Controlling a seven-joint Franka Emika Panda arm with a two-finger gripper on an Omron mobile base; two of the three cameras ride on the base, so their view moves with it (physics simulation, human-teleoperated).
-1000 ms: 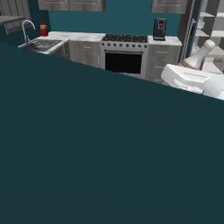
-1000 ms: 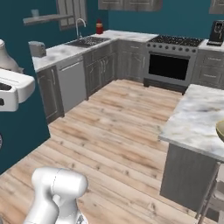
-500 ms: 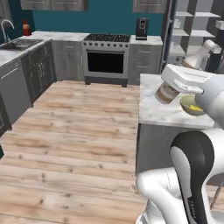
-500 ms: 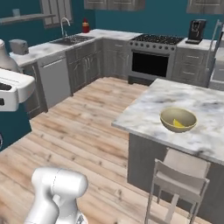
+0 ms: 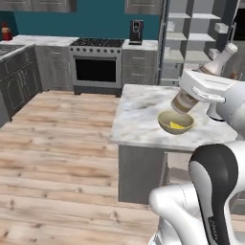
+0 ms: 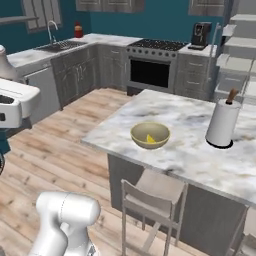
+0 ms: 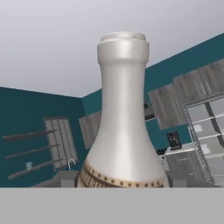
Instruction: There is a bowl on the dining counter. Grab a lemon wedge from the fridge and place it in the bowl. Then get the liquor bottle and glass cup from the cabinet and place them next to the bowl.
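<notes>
Since the earlier frame the base had driven and turned, so both base views shifted from the teal wall and far cabinets to the counter (image 5: 139, 119) close ahead; the bowl itself had not moved. From the left base view, the tool (image 5: 189, 98) gripped the bottle (image 5: 217, 62) around its upper body, the bottle tilted with its neck pointing up and to the right, carried still short of the counter and the bowl (image 5: 175, 122). The bowl sat on the counter with the lemon wedge (image 5: 177, 125) inside it. From the right base view, the bowl (image 6: 150, 135) stood near the counter's front edge with the wedge (image 6: 149, 139) in it, and a paper towel roll (image 6: 222, 122) stood upright well to its right. A chair (image 6: 150, 200) stood against the counter below the bowl. The hand view looked along the bottle (image 7: 124, 122), its pale neck rising from a banded shoulder toward the ceiling.
</notes>
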